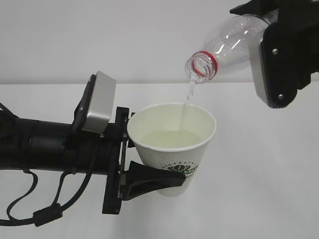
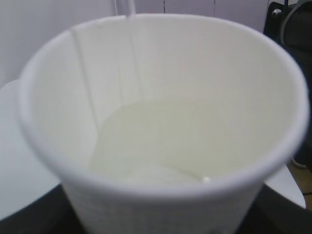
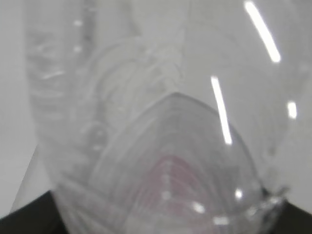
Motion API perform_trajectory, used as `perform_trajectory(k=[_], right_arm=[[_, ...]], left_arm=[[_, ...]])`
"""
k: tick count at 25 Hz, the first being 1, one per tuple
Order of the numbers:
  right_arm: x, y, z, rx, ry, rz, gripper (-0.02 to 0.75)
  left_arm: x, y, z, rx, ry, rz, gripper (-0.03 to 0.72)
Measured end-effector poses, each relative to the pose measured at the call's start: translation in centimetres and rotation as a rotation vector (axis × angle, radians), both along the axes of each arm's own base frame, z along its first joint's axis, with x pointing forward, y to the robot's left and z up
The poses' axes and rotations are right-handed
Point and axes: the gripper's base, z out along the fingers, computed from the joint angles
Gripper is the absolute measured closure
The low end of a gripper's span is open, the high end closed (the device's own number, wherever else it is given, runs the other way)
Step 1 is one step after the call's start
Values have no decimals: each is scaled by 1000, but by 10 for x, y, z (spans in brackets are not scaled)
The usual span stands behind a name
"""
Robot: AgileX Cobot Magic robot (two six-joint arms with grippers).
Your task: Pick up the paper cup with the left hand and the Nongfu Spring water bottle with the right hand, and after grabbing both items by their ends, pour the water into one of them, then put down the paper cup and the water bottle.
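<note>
Left hand [image 1: 55, 144]: your gripper [image 1: 149, 164] clamps the paper cup [image 1: 172, 144] low on its wall, upright above the bench [image 1: 259, 189].
Right hand [image 1: 284, 55]: holds the Nongfu Spring water bottle [image 1: 224, 42], tipped over the cup.
Water [image 1: 187, 102]: thin stream, cup part-filled.
Outstanding: finish pouring, put both down.

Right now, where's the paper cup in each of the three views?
Exterior view: paper cup at lower centre, held at its base by the left pincer, under the tilted bottle.
Left wrist view: the cup fills the picture, seen from above into its mouth.
Right wrist view: not identifiable; the clear bottle fills the picture.
Shared landmark: the pale water pooled in the cup, seen in the exterior and left wrist views.
</note>
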Motion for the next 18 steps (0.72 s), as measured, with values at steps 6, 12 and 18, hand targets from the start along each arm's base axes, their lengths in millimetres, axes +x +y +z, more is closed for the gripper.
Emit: perform_trajectory(k=[6,12,18], right_arm=[[0,0,0,-2,-1,0,269],[0,0,0,-2,-1,0,268],[-1,1,0,12,9,8,268]], left_arm=[[0,0,0,0,0,0,190],[0,0,0,1,-1,-2,190],[0,0,0,1,-1,-2,190]])
